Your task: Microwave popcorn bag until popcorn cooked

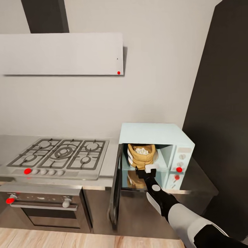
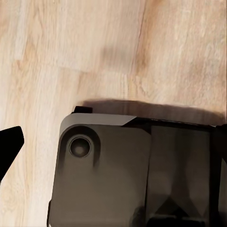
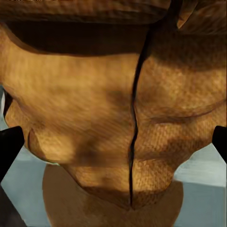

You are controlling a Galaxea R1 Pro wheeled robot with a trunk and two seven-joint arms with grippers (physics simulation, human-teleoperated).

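One popcorn bag (image 1: 140,155) | inside microwave (image 1: 155,133) | right end effector (image 1: 146,171) open

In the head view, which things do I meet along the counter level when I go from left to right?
Gas hob → open microwave door → popcorn bag inside the microwave → microwave's knob panel.

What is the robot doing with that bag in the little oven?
The robot's right gripper is reaching into the open microwave, right at the front of the popcorn bag. The bag sits upright inside with white popcorn showing at its top. The microwave door hangs open toward the stove. The gripper's fingers are spread on either side of the bag.
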